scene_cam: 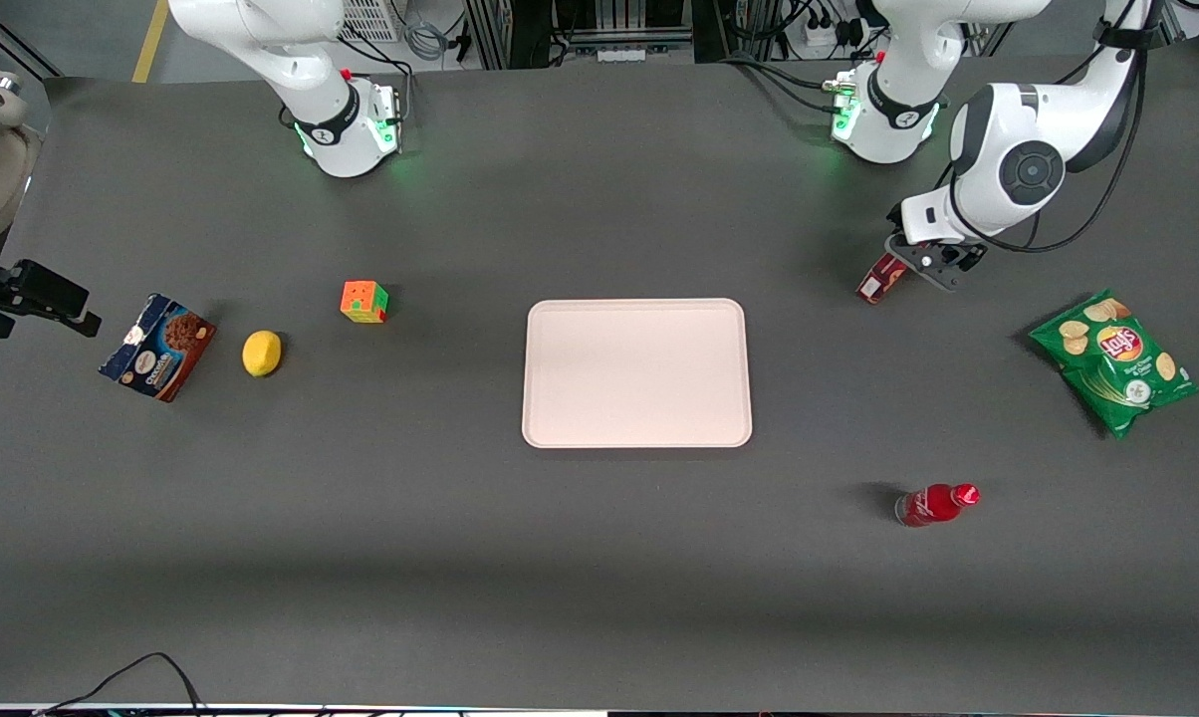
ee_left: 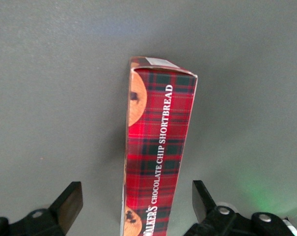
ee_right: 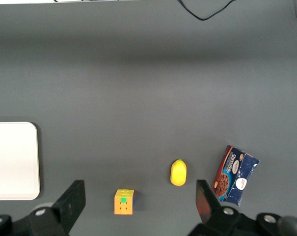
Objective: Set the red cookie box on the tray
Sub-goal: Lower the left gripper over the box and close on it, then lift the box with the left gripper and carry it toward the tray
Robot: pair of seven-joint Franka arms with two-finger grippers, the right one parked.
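- Front view: the gripper (scene_cam: 920, 261) hangs over the red cookie box (scene_cam: 880, 278), which lies on the table toward the working arm's end, well apart from the tray (scene_cam: 637, 372).
- Left wrist view: the box (ee_left: 156, 152) lies between the spread fingers (ee_left: 68, 202), apparently untouched by either.
- Right wrist view: the tray's (ee_right: 13, 160) edge shows, with the cube, the lemon and the blue cookie box.

The red cookie box (ee_left: 158, 152), tartan-patterned with cookie pictures and white lettering, is seen lying on the table toward the working arm's end, well apart from the tray (scene_cam: 637, 372), a flat cream-pink rectangle.
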